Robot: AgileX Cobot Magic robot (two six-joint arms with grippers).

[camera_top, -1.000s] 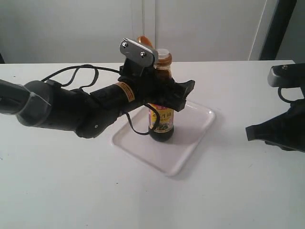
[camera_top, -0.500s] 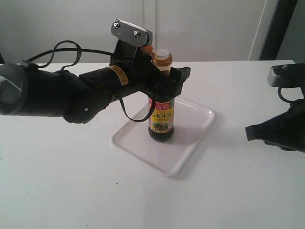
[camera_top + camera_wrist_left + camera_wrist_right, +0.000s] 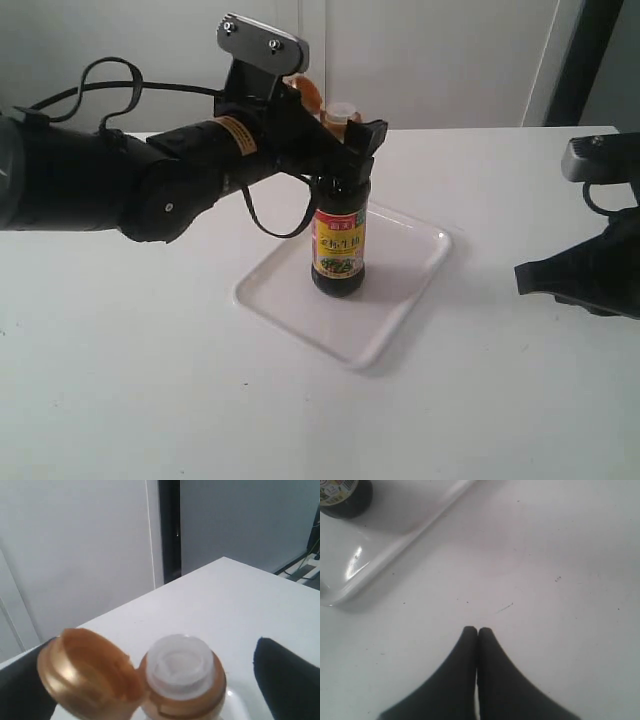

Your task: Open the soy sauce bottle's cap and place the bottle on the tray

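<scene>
The soy sauce bottle [image 3: 339, 250] stands upright on the white tray [image 3: 400, 300]. Its orange cap [image 3: 308, 95] is flipped back on its hinge, baring the white spout [image 3: 341, 110]. My left gripper [image 3: 342, 150] is open at neck height, one finger on each side of the bottle and not touching it. In the left wrist view the open cap [image 3: 85, 675] and the spout [image 3: 180, 667] lie between the spread fingers [image 3: 287, 680]. Off to the right, my right gripper [image 3: 525, 275] is shut and empty over the table, its tips [image 3: 478, 630] pressed together.
The white table top [image 3: 150, 400] carries the tray near its middle. The right wrist view shows the tray's rim [image 3: 380, 550] and the bottle's base [image 3: 345, 495]. A dark cable [image 3: 110, 75] loops above the left arm. A wall runs behind the table.
My left arm has risen along the bottle from its body to its neck, fingers open. The bottle stays put on the tray. The right arm has not moved.
</scene>
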